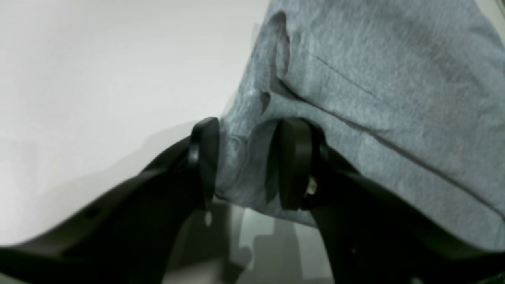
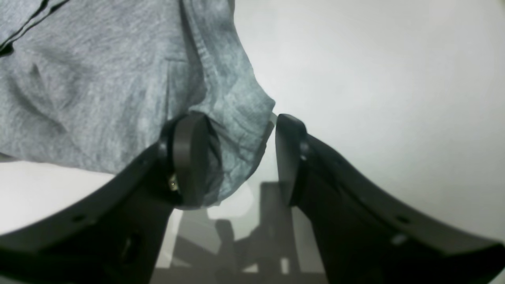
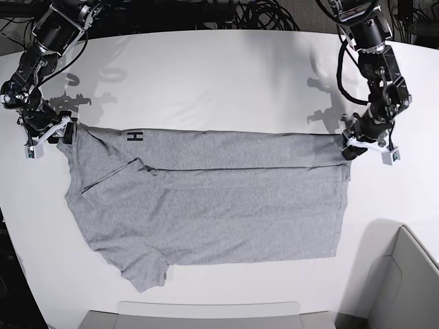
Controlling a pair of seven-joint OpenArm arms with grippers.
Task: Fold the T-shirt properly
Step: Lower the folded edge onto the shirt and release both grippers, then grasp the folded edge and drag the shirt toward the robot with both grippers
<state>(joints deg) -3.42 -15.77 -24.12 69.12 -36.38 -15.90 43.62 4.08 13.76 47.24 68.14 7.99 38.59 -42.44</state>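
Note:
The heather-grey T-shirt (image 3: 219, 212) lies flat across the white table (image 3: 206, 82), its far strip folded over toward me, with a black letter H (image 3: 135, 136) showing on it. My left gripper (image 3: 348, 145) stands at the fold's right end. In the left wrist view the left gripper (image 1: 246, 161) is open, with the shirt's edge (image 1: 375, 79) bunched between the fingers. My right gripper (image 3: 65, 131) stands at the fold's left end. In the right wrist view the right gripper (image 2: 240, 157) is open, and the shirt's corner (image 2: 98, 79) lies between the fingers.
A grey bin (image 3: 405, 288) sits at the front right corner and a grey tray rim (image 3: 192, 315) along the front edge. Black cables (image 3: 254, 14) lie behind the table's far edge.

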